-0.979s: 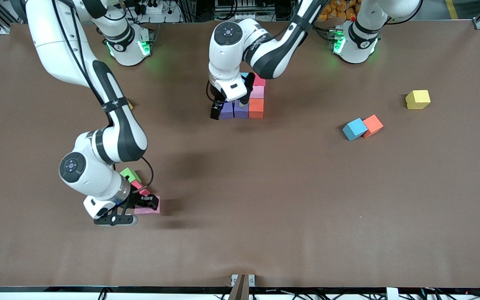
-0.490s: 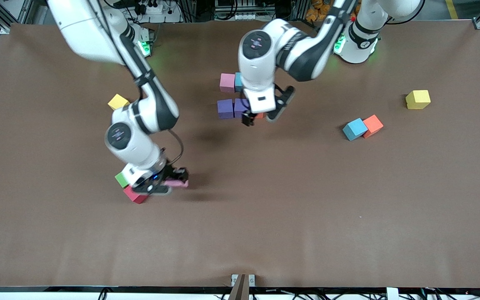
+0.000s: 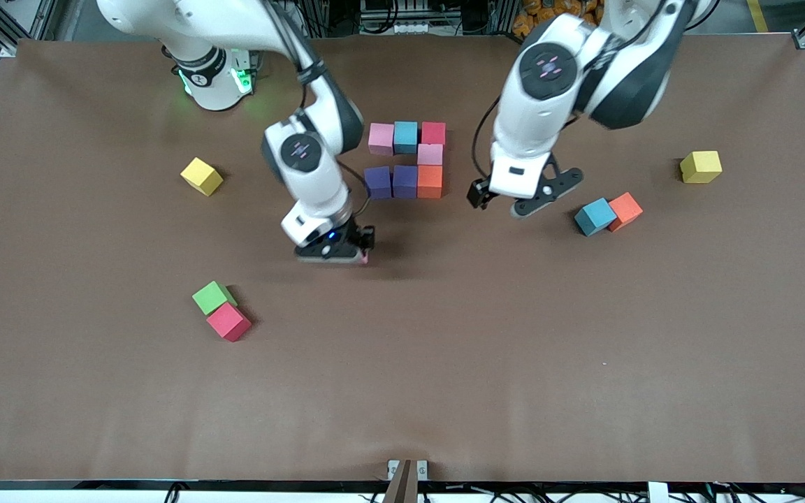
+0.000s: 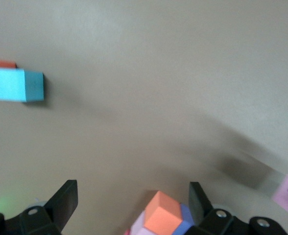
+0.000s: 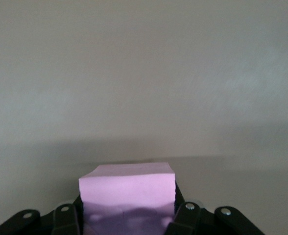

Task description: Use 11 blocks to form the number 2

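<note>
Pink cube point(image 5: 128, 191), lifted, between right claw point(image 3: 332, 250) fingers

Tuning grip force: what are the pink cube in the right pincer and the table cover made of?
The small pink matte cube, held between the right pincer's fingers, looks like soft foam: dull, no glare, slightly rounded edges. Density cannot be told. The brown table cover looks like matte paper or thin sheet, judging by its faint creases and lack of shine; fabric is possible.

Seven-cube partial number 2 point(image 3: 406, 159) mid-table, right gripper point(image 3: 336, 250) over bare table near it, left gripper point(image 3: 514, 199) open above the table, beside blue cube point(image 3: 595, 216)
</note>
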`<state>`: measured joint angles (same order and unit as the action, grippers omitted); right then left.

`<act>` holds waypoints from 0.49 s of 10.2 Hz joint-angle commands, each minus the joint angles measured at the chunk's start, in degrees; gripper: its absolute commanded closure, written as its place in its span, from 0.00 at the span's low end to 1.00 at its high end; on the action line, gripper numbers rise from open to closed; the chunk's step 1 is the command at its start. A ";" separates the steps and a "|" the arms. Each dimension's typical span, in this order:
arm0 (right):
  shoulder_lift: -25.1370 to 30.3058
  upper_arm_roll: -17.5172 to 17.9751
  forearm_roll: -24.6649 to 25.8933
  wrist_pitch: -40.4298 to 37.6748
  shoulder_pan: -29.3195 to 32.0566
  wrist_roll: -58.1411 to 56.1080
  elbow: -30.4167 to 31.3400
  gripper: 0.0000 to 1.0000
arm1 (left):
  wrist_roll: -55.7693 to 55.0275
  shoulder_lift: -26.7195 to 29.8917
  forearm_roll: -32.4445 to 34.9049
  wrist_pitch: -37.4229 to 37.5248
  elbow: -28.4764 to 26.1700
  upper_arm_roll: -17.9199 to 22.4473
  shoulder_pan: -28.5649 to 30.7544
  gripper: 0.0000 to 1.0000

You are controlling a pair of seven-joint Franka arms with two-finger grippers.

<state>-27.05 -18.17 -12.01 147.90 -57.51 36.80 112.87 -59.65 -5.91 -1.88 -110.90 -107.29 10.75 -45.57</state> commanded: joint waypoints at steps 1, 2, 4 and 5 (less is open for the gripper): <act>2.26 -1.70 1.11 5.45 -4.87 4.85 6.12 0.87 | 12.31 4.93 1.53 -0.02 -5.11 -4.41 6.96 0.00; 2.52 -1.43 1.11 6.86 -4.98 4.94 7.79 0.87 | 18.63 6.42 1.53 -0.02 -6.95 -7.56 11.51 0.00; 2.97 0.49 1.11 6.88 -4.72 8.88 8.95 0.87 | 29.46 8.45 3.88 -0.11 -10.29 -17.83 24.16 0.00; 3.05 0.94 1.11 6.88 -4.63 10.64 9.21 0.88 | 32.29 8.89 5.12 -0.11 -11.44 -21.26 27.87 0.00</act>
<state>-26.81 -18.36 -12.02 154.39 -62.20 43.74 119.38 -31.35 0.09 0.91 -110.73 -115.33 -5.37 -22.89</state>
